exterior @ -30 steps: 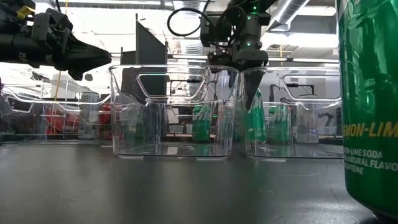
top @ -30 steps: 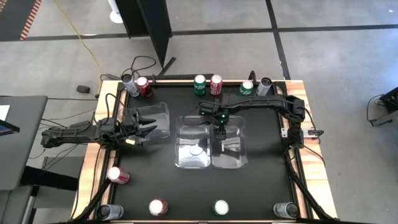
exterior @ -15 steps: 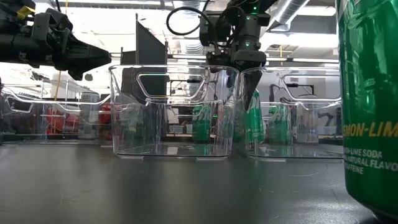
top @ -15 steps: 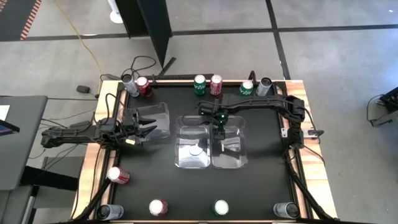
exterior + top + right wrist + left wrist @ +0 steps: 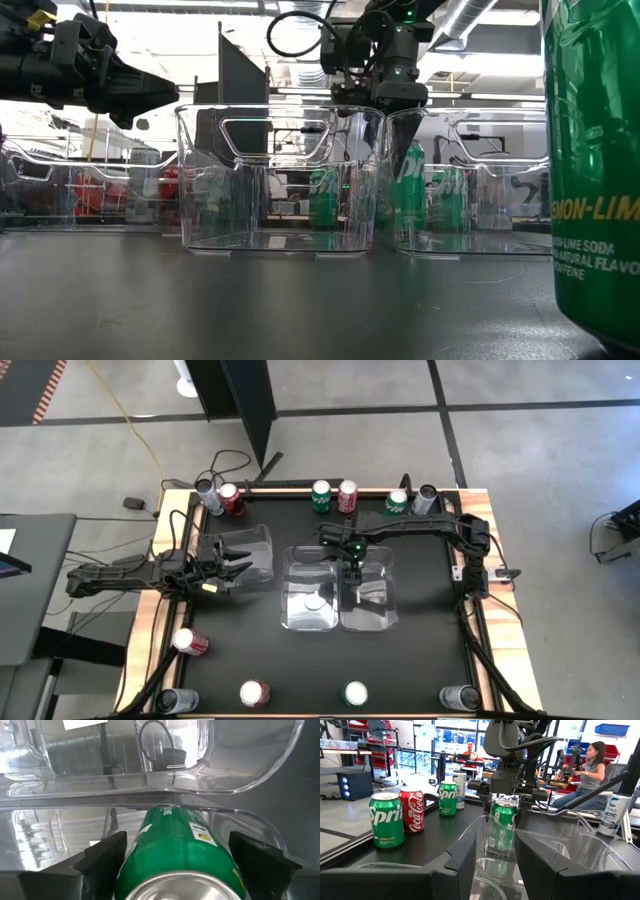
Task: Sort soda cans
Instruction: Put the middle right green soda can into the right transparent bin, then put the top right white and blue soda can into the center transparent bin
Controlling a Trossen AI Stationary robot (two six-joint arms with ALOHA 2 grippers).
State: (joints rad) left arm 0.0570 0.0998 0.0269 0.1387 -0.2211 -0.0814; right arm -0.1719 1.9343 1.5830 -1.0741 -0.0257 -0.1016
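Observation:
A green soda can (image 5: 180, 860) stands upright on the floor of the right clear bin (image 5: 385, 615). It also shows in the left wrist view, green can (image 5: 501, 825). My right gripper (image 5: 352, 568) points straight down over it and is open. Its fingers (image 5: 102, 855) stand either side of the can's top, apart from it. My left gripper (image 5: 235, 565) hovers level over the left clear bin (image 5: 255, 545), open, with nothing between its fingers. Other soda cans stand along the far edge, among them a green can (image 5: 321, 495), and along the near edge, among them a red can (image 5: 254, 693).
A middle clear bin (image 5: 300, 610) stands against the right one. Several cans line the far edge from a silver can (image 5: 207, 493) to another silver can (image 5: 426, 498). Near-edge cans include a green can (image 5: 355, 693), which looms large in the low view (image 5: 590, 160), and a dark can (image 5: 460, 698).
My right gripper has opened over the right bin and let go of the green can, which now stands free inside the bin. The hand itself has stayed in place.

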